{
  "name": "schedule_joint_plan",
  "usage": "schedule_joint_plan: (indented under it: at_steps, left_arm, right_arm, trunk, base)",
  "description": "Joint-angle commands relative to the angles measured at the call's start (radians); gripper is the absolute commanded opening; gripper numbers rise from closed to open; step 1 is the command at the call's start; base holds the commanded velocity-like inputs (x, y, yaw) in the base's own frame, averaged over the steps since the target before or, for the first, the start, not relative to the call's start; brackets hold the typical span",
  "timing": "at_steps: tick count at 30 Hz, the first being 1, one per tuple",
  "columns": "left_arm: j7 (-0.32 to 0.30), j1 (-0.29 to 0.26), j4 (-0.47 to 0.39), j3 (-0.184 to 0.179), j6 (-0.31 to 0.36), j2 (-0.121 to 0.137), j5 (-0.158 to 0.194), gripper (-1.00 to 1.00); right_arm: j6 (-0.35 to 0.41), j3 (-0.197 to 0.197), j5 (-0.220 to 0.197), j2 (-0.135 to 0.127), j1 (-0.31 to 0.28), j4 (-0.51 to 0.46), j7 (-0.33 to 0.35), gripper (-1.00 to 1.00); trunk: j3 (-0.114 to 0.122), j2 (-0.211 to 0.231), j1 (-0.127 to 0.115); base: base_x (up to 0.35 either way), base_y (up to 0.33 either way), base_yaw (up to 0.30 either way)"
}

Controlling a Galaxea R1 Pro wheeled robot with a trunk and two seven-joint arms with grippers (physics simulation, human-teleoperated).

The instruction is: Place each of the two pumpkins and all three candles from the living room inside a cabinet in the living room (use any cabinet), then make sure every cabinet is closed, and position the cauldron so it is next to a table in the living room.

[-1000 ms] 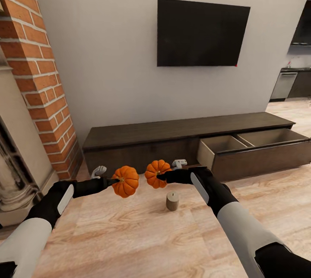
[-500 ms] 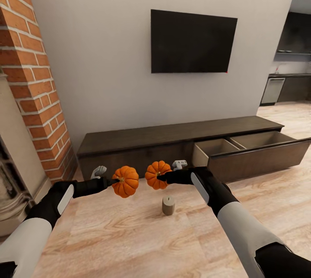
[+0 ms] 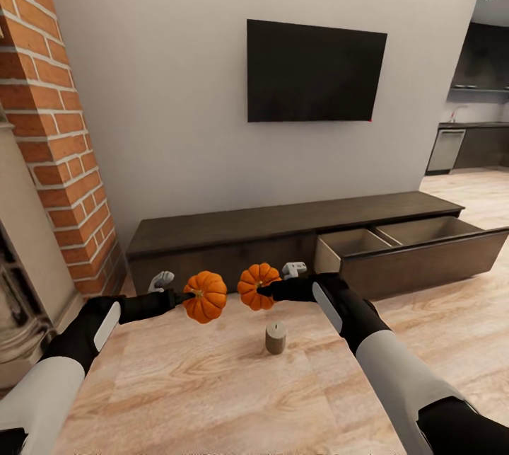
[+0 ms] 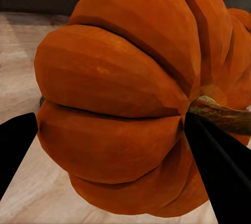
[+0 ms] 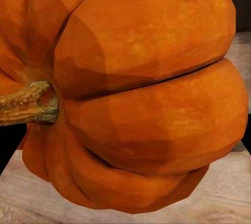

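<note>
Holding one pumpkin (image 3: 206,296) pinched in the left gripper (image 3: 185,295), another pumpkin (image 3: 257,286) in the right gripper (image 3: 263,291), backing away from the candle (image 3: 276,337) and the open cabinet (image 3: 283,221).

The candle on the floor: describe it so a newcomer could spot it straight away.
Start at the long dark cabinet under the wall TV, then come toward the robot across the wooden floor. The candle stands upright there, below the two held pumpkins: a stubby beige cylinder, not orange or ribbed.

Head view looks down toward the cabinet (image 3: 283,228); wrist views (very close) share its pumpkins (image 3: 206,296).
</note>
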Motion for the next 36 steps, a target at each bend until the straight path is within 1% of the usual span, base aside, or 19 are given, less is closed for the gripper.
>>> schedule_joint_plan:
  at_steps: [1,8,22,25,31,36]
  left_arm:
    - [-0.001,-0.001,0.000,0.001,0.005,0.000,0.003,-1.00]
    - [0.000,-0.001,0.001,-0.004,0.006,0.000,0.003,-1.00]
    - [0.002,-0.001,0.002,-0.004,0.005,-0.001,0.003,-1.00]
    - [0.003,-0.001,0.003,-0.004,0.005,-0.001,0.003,-1.00]
    - [0.030,-0.001,0.002,-0.004,0.005,-0.002,0.003,-1.00]
    - [0.036,-0.001,0.002,-0.004,0.005,-0.002,0.003,-1.00]
  right_arm:
    - [0.005,0.000,-0.002,0.000,-0.001,-0.001,0.000,-1.00]
    - [0.005,0.000,-0.002,0.000,0.000,-0.001,0.000,-1.00]
    - [0.005,0.001,-0.002,0.001,0.000,-0.001,0.000,-1.00]
    - [0.005,0.001,-0.001,0.001,-0.001,-0.001,-0.001,-1.00]
    - [0.005,0.000,0.001,0.000,-0.001,-0.001,-0.002,-1.00]
    - [0.006,0.000,0.001,0.000,-0.001,0.000,-0.002,-1.00]
  trunk:
    - [0.001,0.000,-0.001]
    - [0.019,0.001,-0.004]
    - [0.072,0.005,-0.010]
    - [0.080,0.005,-0.012]
    - [0.094,0.007,-0.014]
    - [0.105,0.008,-0.016]
  base:
    - [0.000,0.000,0.000]
    - [0.000,0.000,0.000]
    - [0.000,0.000,0.000]
    - [0.000,0.000,0.000]
    - [0.000,0.000,0.000]
    - [0.000,0.000,0.000]
